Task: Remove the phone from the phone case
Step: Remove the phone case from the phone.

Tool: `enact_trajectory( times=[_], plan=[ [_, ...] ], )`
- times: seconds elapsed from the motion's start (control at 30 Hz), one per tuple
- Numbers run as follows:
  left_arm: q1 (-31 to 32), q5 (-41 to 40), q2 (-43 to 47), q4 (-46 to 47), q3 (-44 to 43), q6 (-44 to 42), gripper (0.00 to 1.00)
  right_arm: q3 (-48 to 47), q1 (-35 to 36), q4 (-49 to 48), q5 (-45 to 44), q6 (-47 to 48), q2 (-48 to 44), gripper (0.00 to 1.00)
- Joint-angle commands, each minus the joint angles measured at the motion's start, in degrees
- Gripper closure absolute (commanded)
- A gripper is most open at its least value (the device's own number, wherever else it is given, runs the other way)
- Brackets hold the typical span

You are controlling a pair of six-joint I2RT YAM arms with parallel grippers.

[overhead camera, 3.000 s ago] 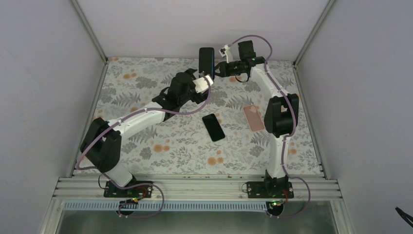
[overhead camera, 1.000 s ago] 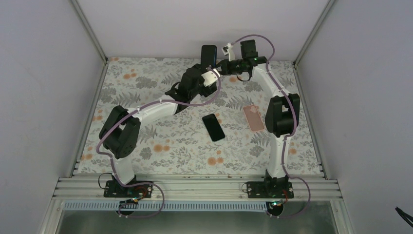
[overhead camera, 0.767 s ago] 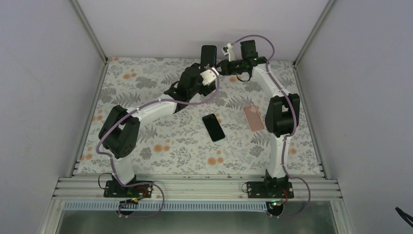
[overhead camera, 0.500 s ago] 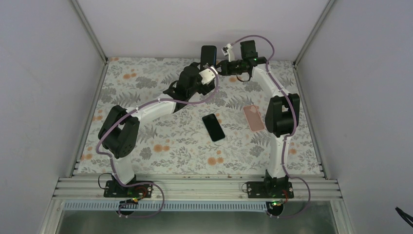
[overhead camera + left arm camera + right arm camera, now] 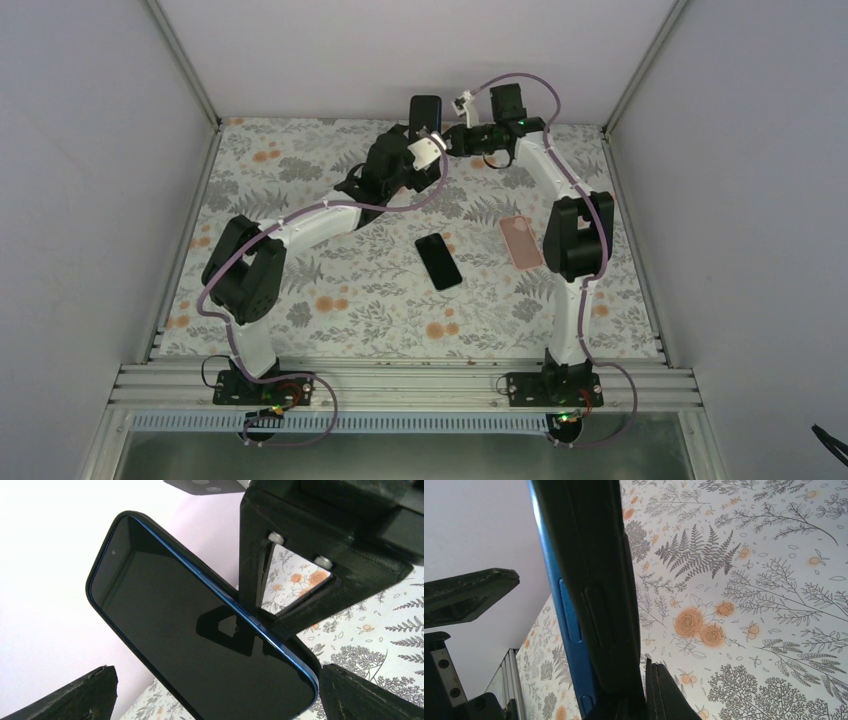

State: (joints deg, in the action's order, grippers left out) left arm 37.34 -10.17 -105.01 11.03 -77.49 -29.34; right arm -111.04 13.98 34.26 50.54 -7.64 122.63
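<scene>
- phone (image 5: 200,645): glossy black glass, rounded corners, thin blue edge. It sits in a matte black case (image 5: 594,555) with moulded side buttons.
- Location: held upright in the air over the far edge of the cloth (image 5: 300,300) (floral print, ferns and orange blooms).
- right claw (image 5: 447,137): clamped on the cased phone's lower part, with a ribbed black printed finger against its edge.
- left claw (image 5: 413,135): spread wide, with 2 fingers (image 5: 85,695) on either side of the phone's near end. No contact visible.
- Flat on the cloth: a black slab (image 5: 440,262) and a pink case (image 5: 521,241) to its right, apart from each other.
- Versus 3 s ago: the left claw has moved from below-left of the phone to right at it, and its elbow has swung up. The phone has barely shifted. The slab and pink case are unmoved.
</scene>
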Motion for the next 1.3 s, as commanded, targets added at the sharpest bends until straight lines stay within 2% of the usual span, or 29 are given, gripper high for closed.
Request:
enact_trajectory(
  times=[0.0, 0.53, 0.67, 0.87, 1.07, 1.17, 1.27],
  plan=[
    [-0.25, -0.87, -1.19, 0.81, -2.03, -0.41, 0.01, -0.08, 0.81, -3.14, 3.91, -0.79, -3.34, 0.97],
    [-0.33, -8.19, -2.94, 1.22, -2.56, -0.73, 0.05, 0.10, 0.80, -3.51, 3.77, -1.59, -4.69, 0.97],
    [0.52, -14.37, -4.23, 2.44, -3.12, -2.62, 0.13, 0.46, 0.85, -4.05, 4.64, -2.61, -5.25, 0.97],
    [1.07, -22.45, -4.48, 8.28, -0.53, -6.35, 0.20, 4.17, 0.83, -6.30, 7.00, -4.80, -7.43, 0.97],
    [0.27, -25.89, -3.14, 14.91, 2.00, -9.92, 0.45, 7.09, 0.76, -8.13, 8.97, -6.40, -8.98, 0.97],
    [-0.49, -27.61, -3.14, 18.21, 3.04, -12.58, 0.46, 10.02, 0.87, -10.03, 10.41, -7.70, -10.19, 0.97],
    [-0.74, -24.55, -1.91, 19.59, 4.52, -13.19, 0.46, 11.50, 1.21, -10.72, 12.01, -8.21, -10.44, 0.97]
  ],
)
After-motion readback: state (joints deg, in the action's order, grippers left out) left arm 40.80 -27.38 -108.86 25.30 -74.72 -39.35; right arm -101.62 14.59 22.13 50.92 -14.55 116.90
